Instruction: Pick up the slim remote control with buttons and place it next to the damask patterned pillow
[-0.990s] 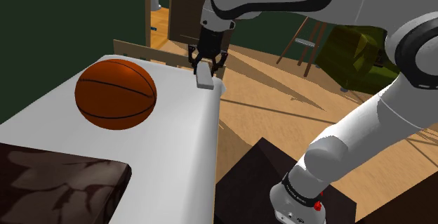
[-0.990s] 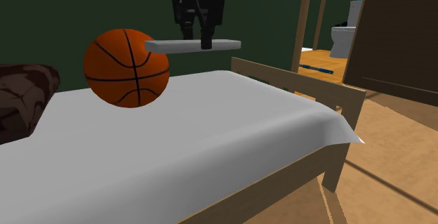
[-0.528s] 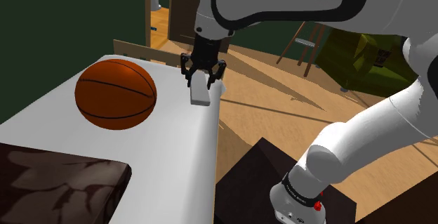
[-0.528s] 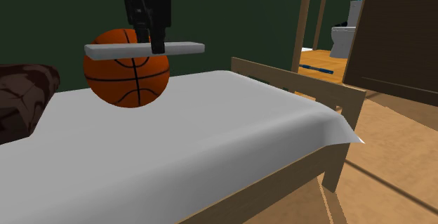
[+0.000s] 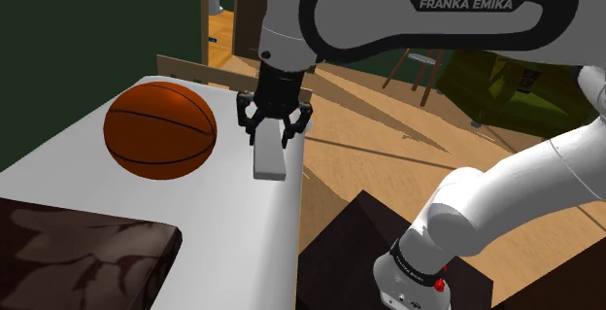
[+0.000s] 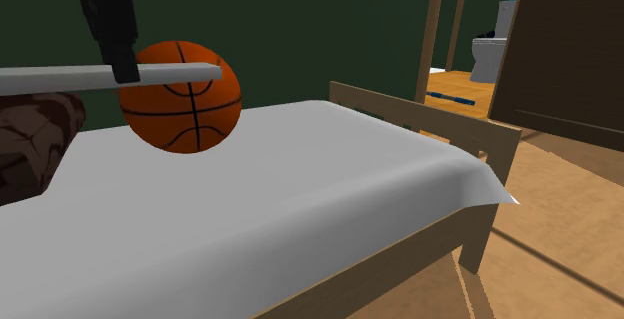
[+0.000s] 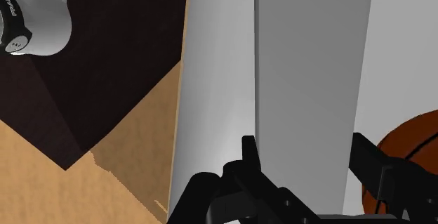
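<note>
Shoulder view: your gripper [image 5: 270, 135], clamped on the grey remote [image 5: 269, 158], has carried it off the bed's [image 5: 223, 230] far corner towards the patterned pillow [image 5: 78, 250]; second exterior view: it now passes the basketball [image 6: 180, 97], airborne; wrist view: 2 fingers pinch its sides, so you are mid-transfer, placement pending.

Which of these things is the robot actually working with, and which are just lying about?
In the job: the grey remote, clasped in the hand; the dark patterned pillow, where it should end up.
Just lying about: the basketball on the bed; the green armchair; the stool.
</note>
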